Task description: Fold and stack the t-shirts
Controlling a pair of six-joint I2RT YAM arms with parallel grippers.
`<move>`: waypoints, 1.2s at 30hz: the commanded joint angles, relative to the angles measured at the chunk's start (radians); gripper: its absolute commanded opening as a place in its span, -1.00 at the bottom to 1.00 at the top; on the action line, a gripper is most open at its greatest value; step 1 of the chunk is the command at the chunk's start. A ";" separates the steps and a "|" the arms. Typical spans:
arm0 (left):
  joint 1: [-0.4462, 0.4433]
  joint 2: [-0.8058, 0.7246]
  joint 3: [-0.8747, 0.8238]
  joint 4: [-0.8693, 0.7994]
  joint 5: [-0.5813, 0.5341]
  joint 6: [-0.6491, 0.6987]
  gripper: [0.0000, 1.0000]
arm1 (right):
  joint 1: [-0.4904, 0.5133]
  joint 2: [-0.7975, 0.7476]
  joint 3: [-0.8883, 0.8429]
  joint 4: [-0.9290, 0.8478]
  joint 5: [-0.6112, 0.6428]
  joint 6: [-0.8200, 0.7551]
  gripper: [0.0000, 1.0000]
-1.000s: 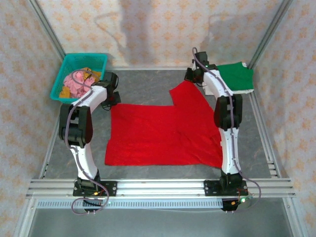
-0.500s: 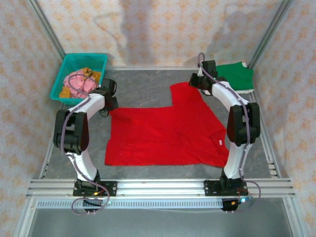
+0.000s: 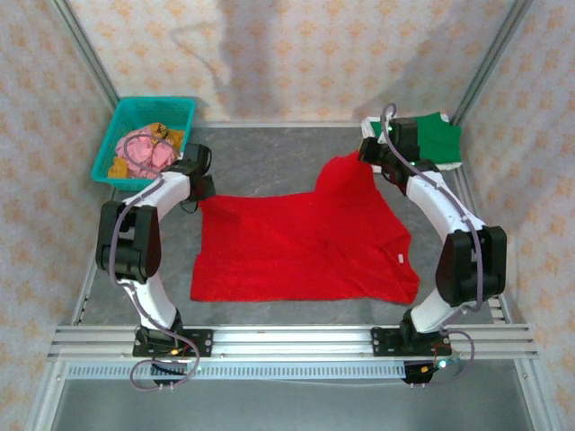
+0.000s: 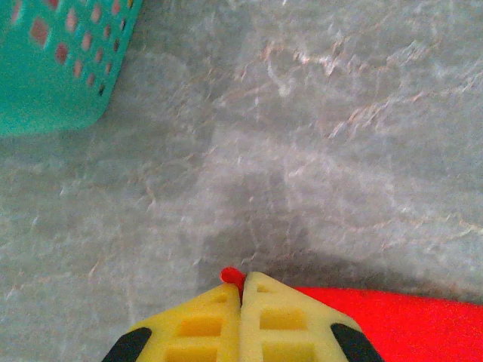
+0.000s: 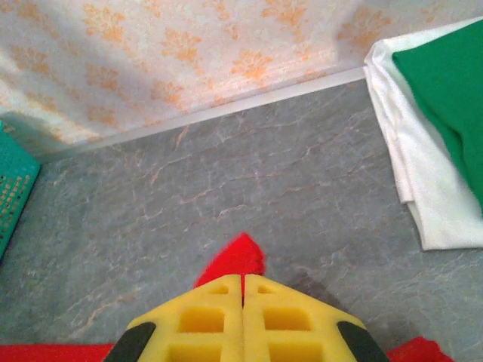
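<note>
A bright red t-shirt lies spread over the middle of the grey table. My left gripper is shut on its far-left corner; in the left wrist view a nub of red cloth pokes out between the closed yellow fingers. My right gripper is shut on the shirt's far-right sleeve tip, held well above the table. At the far right corner a folded dark green t-shirt rests on a folded white t-shirt.
A teal plastic basket with pink and yellow cloth inside stands at the far left, just beyond my left gripper. Metal frame rails run along both table sides and the near edge. Patterned walls close the back.
My right gripper has risen with the red sleeve, lifting that side of the shirt higher. My left gripper has shifted only slightly, keeping hold of its corner.
</note>
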State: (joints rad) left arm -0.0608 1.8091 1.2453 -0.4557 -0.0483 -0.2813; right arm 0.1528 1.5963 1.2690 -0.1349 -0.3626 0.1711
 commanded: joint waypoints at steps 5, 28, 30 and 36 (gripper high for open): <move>-0.013 0.140 0.212 -0.114 0.002 0.039 -1.00 | -0.009 0.088 0.129 0.039 0.022 -0.039 -1.00; -0.041 -0.086 -0.042 0.023 -0.063 0.010 -1.00 | -0.009 -0.259 -0.271 0.275 -0.141 -0.014 -1.00; -0.054 -0.127 -0.112 0.061 -0.077 0.000 -1.00 | -0.009 -0.311 -0.329 0.284 -0.141 -0.003 -1.00; -0.101 -0.241 -0.244 0.137 -0.137 -0.006 -1.00 | -0.009 -0.502 -0.495 0.284 -0.154 0.016 -1.00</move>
State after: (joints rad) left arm -0.1513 1.6230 1.0241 -0.3798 -0.1139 -0.2707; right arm 0.1474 1.1728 0.8143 0.1123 -0.4957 0.1749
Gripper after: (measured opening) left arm 0.043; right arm 0.040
